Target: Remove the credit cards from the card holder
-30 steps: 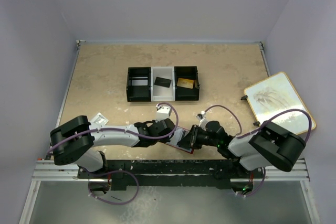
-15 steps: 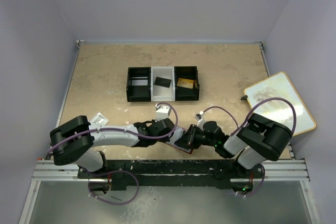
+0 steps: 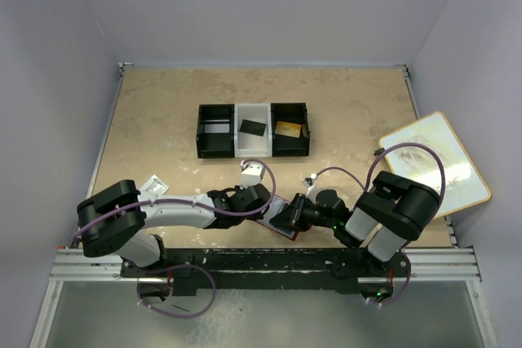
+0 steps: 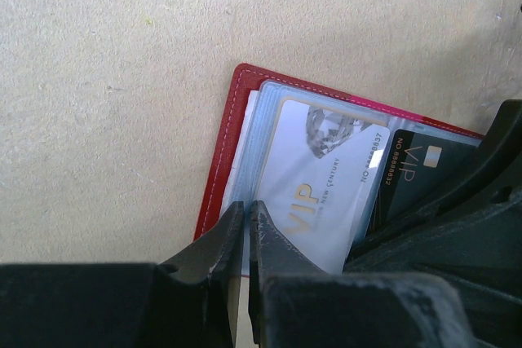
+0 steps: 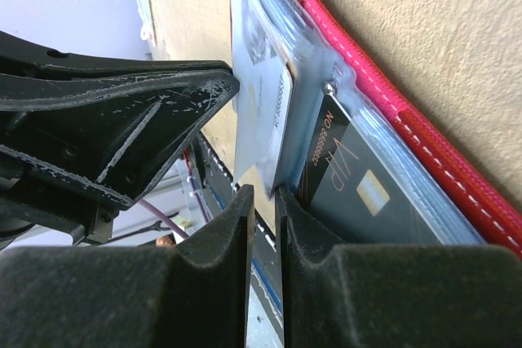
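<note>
Lying open at the near edge of the beige stone-look worktop (image 3: 163, 120), between the two arm bases, the small red folding card holder (image 4: 232, 132) has both arms on it. The left pincer (image 4: 246, 219) is closed tight, its tips down at the holder's red border, apparently pinning it. The right pincer (image 5: 263, 201), reaching in from the opposite side, stands barely parted around the edge of the leaf carrying the pale silver-white VIP card (image 4: 314, 177). Whether it nips the card alone or the clear sleeve too, I cannot tell. Just beside it a black VIP card (image 4: 416, 173) sits in its pocket. Both cards' long axes run roughly across the right pincer. The holder's other half is hidden under the right arm. Farther off stands a black-and-white three-compartment tray (image 3: 201, 132), its contents too small to identify.
</note>
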{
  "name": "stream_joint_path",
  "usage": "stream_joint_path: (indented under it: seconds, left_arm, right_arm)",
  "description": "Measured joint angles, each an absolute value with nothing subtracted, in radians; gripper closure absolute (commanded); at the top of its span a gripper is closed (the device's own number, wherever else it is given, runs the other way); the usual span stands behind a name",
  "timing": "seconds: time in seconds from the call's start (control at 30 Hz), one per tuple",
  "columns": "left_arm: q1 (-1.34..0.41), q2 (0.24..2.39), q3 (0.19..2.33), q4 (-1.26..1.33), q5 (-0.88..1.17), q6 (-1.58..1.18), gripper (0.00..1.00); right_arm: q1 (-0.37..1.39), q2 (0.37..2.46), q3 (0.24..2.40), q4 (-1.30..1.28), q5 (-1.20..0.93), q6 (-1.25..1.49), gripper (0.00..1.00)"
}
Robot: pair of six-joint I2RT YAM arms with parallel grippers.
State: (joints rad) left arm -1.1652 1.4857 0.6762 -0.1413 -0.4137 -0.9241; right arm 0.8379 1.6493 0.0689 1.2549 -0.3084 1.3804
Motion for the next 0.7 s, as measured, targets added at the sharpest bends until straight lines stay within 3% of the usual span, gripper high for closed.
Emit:
stream_joint_path:
  seconds: [0.7]
  left_arm:
    - [-1.166,1.481,0.674,-0.142,-0.420,-0.924,0.98]
  right_arm:
    - [0.838,1.664,0.043,1.343,-0.282,1.470,0.83]
